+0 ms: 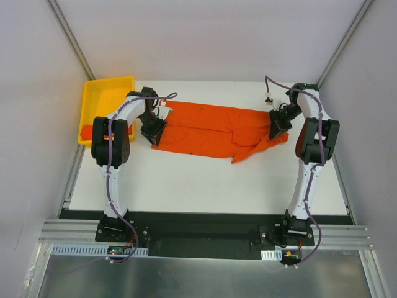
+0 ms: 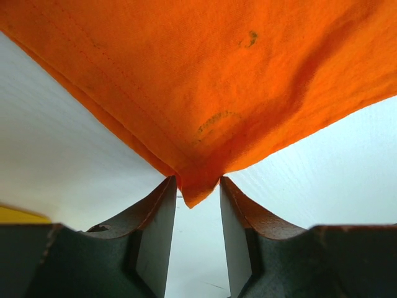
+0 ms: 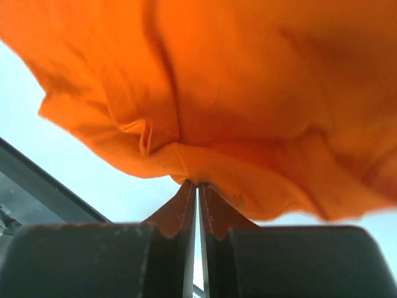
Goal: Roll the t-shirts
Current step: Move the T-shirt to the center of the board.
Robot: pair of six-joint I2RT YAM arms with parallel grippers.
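Note:
One orange t-shirt (image 1: 211,130) lies stretched left to right across the white table, rumpled at its right end. My left gripper (image 1: 154,131) is at its left end; in the left wrist view the shirt (image 2: 205,81) comes down to a corner lying loose between that gripper's (image 2: 197,181) tips, with a gap left behind them. My right gripper (image 1: 277,127) is at the shirt's right end. In the right wrist view its jaws (image 3: 198,184) are nearly together, pinching a bunched fold of the cloth (image 3: 248,81). A second bit of orange cloth (image 1: 87,131) shows at the tray's near end.
A yellow plastic tray (image 1: 105,81) stands at the table's back left corner, just left of my left arm. Grey walls close in on both sides and behind. A black rail (image 1: 205,217) runs along the table's near edge.

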